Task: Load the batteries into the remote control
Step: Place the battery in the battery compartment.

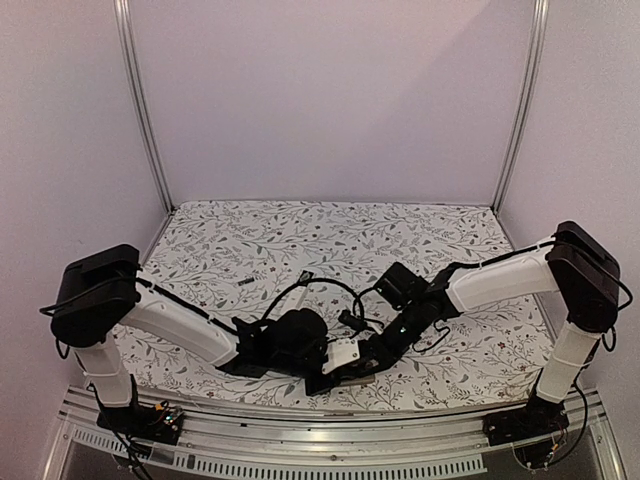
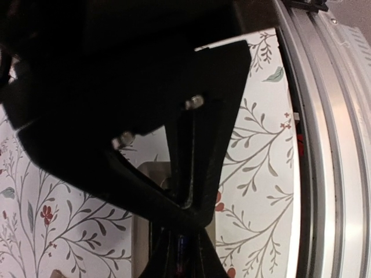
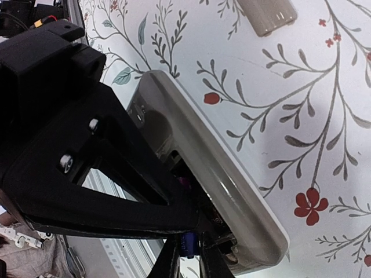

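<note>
The grey remote control [image 3: 191, 145] lies on the flowered cloth near the table's front edge, its open battery bay turned toward my arms. It shows as a grey slab [image 2: 146, 174] in the left wrist view and sits under both hands [image 1: 358, 379] in the top view. My left gripper [image 2: 190, 215] and right gripper [image 3: 197, 227] meet tip to tip over that bay. Between the fingertips sits a slim battery [image 3: 188, 246], seen as a blue and red sliver [image 2: 184, 248] from the left wrist. Both pairs of jaws stand nearly together on it. Something dark lies inside the bay.
A small grey lid-like piece [image 3: 266, 14] lies on the cloth beyond the remote. The metal rail [image 2: 336, 174] of the table's front edge runs close beside the left hand. Black cables [image 1: 320, 285] loop over the cloth behind the grippers.
</note>
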Available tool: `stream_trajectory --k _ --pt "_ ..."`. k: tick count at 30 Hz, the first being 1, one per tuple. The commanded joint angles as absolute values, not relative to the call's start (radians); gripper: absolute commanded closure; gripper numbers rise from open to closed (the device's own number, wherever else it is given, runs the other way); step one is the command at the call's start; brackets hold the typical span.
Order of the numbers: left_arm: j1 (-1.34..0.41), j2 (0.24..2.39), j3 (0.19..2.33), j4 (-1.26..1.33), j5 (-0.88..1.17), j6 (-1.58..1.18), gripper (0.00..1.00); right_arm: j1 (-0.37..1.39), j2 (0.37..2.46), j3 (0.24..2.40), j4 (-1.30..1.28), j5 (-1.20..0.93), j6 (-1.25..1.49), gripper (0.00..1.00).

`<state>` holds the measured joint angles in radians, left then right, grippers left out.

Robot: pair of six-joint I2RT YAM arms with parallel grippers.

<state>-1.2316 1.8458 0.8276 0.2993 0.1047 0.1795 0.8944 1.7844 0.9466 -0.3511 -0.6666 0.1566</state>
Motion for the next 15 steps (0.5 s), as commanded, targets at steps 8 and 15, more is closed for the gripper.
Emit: stream_trajectory --k 8,15 --pt "-1.223 1.886 0.803 0.174 0.145 0.178 1.0 0.873 1.687 0.97 -0.382 -0.62 0.173 0.81" --pt "-1.22 1.884 0.792 0.178 0.15 0.161 1.0 0.86 1.642 0.937 -0.402 -0.603 0.199 0.8"
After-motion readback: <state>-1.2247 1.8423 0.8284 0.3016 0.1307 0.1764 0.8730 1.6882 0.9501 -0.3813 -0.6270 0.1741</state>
